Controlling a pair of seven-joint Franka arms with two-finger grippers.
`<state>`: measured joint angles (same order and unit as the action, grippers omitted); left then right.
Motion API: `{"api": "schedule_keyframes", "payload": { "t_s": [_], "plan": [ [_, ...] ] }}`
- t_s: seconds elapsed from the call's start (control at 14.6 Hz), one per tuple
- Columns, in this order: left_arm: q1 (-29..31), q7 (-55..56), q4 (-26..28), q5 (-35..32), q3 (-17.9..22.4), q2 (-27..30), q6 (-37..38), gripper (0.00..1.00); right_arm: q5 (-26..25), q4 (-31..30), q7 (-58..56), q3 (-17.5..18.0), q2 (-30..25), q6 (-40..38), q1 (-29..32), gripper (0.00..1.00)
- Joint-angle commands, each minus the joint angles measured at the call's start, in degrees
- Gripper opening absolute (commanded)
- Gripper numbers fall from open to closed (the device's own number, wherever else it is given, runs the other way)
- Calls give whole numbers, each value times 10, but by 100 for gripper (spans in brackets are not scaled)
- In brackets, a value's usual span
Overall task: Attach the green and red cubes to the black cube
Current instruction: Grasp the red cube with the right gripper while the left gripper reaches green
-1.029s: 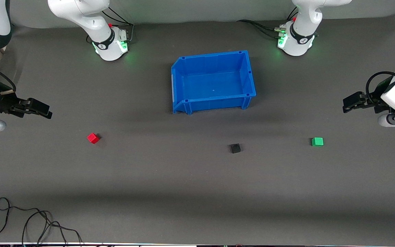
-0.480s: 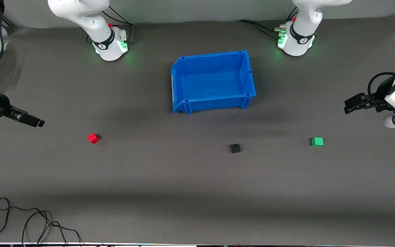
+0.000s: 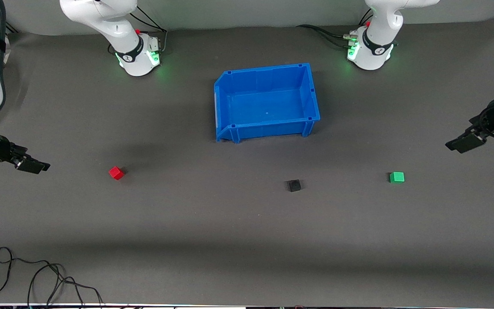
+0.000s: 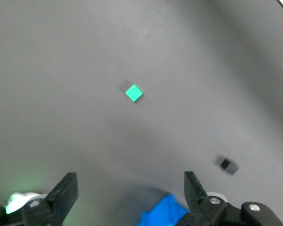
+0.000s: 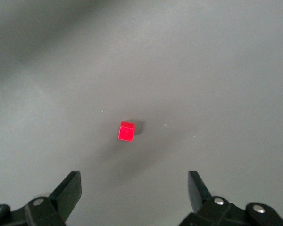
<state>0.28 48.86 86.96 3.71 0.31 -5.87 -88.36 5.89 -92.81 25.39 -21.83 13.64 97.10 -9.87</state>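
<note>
We see a dark grey, matte tabletop [image 3: 247, 240] filling nearly the whole front view, its covering smooth and plain. Along the top of that view a paler grey strip [image 3: 247, 13] runs the length of the tabletop, meeting the dark covering in a slightly wavy edge. Soft green light glows on the surface in two spots near that edge. Broad, faint shadows lie in bands across the covering, one of them low in the view. A thin black cable [image 3: 37, 279] lies in loose loops at the corner nearest the camera, toward the right arm's end. A blue bin [image 3: 311, 92] stands open on the covering.
</note>
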Motion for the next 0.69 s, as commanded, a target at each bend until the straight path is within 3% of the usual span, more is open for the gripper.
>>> {"api": "schedule_keyframes", "payload": {
  "t_s": [0.0, 0.21, 0.34, 0.62],
  "plan": [
    [24, 152, 5, 39, 0, 7, 6, 100, 44, 10, 137, -2, 22, -3, 1, 100],
    [58, 284, 7, 79, 0, -2, 4, 100, 59, 8, 262, -8, 77, 6, -1, 99],
    [76, 320, 22, 106, 0, -7, 0, 100, 58, -17, 318, -9, 99, 59, -2, 97],
    [106, 293, 99, 153, 0, -9, -63, 100, 64, -165, 423, -10, 79, 239, -53, 97]
  ]
}}
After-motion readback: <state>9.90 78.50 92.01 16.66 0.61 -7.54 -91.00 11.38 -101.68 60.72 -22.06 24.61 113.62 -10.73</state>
